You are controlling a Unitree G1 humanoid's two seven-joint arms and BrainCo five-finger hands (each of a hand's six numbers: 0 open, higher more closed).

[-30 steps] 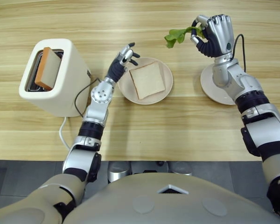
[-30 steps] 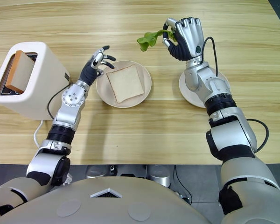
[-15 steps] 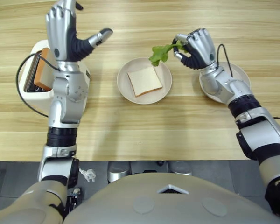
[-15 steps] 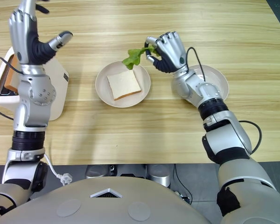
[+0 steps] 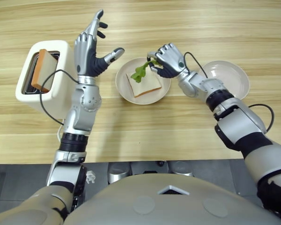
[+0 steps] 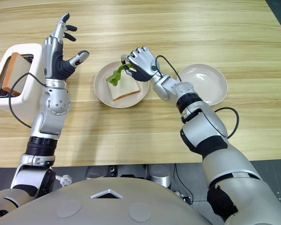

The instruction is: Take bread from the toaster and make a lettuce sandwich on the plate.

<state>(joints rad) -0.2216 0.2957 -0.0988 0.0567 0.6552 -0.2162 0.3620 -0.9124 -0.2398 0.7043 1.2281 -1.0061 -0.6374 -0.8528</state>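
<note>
Right hand (image 5: pixel 168 58) curled shut on the lettuce (image 5: pixel 140 72), pinching it at 1 end between the fingertips, over the far rim of the plate (image 5: pixel 123 92) at mid-desk. Leaf hanging down and to the left from the pinch, its lower tip over the bread slice (image 5: pixel 149 85) that lies flat in the plate; touching or just clear, cannot tell. Left hand (image 5: pixel 91 51) upright above the desk (image 5: pixel 187 23) between toaster and plate, fingers spread wide, holding nothing. Toaster (image 5: pixel 42 101) toward the left edge of the desk, with the 2nd slice (image 5: pixel 41 70) standing out of its slot and the left arm's own cable looped across it. Side plate (image 5: pixel 232 79) toward the right edge, just beyond the right forearm.

Lettuce judged very light, thin and limp: bound to droop, fold or cling to the fingertips on release, and easy to tear if squeezed or dragged. Best kept pinched at the stem end, lowered flat onto the bread, then let go with a clean opening. 2nd slice judged light and soft, crumbly at the crust, easily dented. Best taken by the exposed top edge, pads on the 2 broad faces, and drawn straight up out of the slot.
</note>
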